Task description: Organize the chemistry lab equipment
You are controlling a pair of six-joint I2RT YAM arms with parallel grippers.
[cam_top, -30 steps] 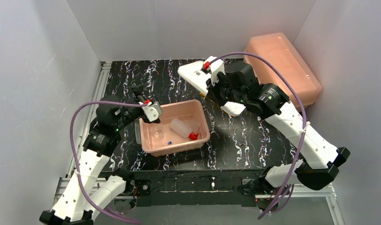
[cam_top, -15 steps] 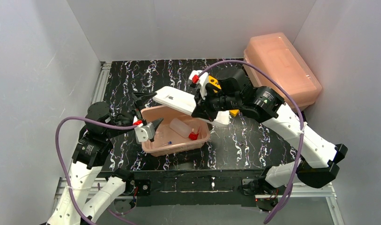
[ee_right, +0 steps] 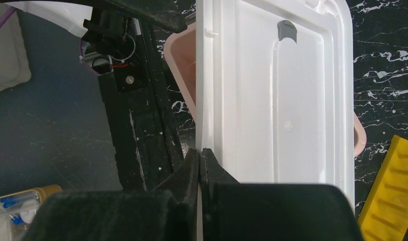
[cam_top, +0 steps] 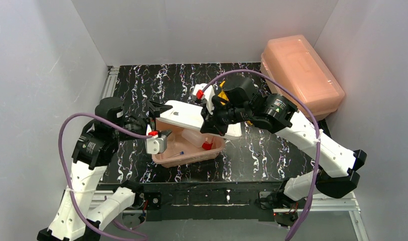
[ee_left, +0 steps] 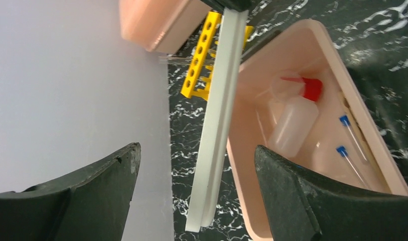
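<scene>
Lid clamped by right gripper, clear only on right wrist; left gripper held wide, empty; bottle seen whole only centre-right on left wrist.

The right tool holds the white lid over the pink tub.

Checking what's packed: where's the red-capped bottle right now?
In the top view, the bottle lies on its side in the open pink tub at mid-table, below the white lid that the right gripper holds.
</scene>
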